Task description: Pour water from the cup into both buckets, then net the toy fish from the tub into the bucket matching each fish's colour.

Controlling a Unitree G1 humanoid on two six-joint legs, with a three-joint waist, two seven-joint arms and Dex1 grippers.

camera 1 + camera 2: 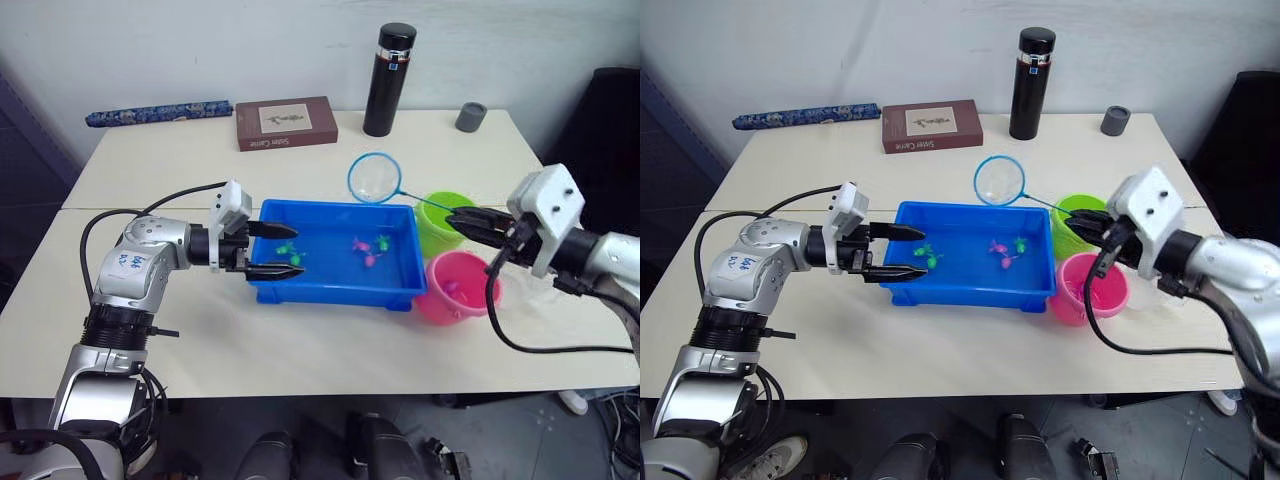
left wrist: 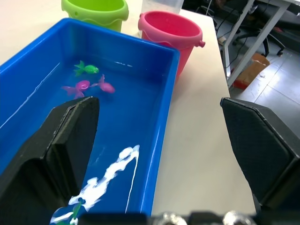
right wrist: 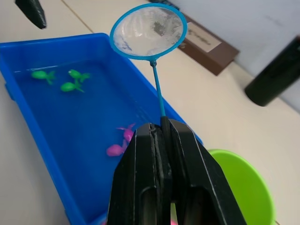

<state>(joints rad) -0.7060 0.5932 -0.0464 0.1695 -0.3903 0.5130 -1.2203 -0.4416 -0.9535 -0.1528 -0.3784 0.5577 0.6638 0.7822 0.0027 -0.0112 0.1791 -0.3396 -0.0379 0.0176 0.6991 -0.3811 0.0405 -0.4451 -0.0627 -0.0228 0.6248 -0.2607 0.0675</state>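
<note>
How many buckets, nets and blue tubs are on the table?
Buckets: 2 (green bucket, pink bucket)
Net: 1 (net)
Tub: 1 (tub)
Total: 4

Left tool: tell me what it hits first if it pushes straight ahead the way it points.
Probably the tub: the open left tool straddles its near long wall, one finger over the water, one outside. Depth is unclear.

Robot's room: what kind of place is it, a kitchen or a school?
Probably an office or lab room, not a kitchen. The pale rectangular table stands against a plain white wall, rolling office chairs stand on the floor nearby, and a brown hardcover book and tall black flask sit on the table.
</note>
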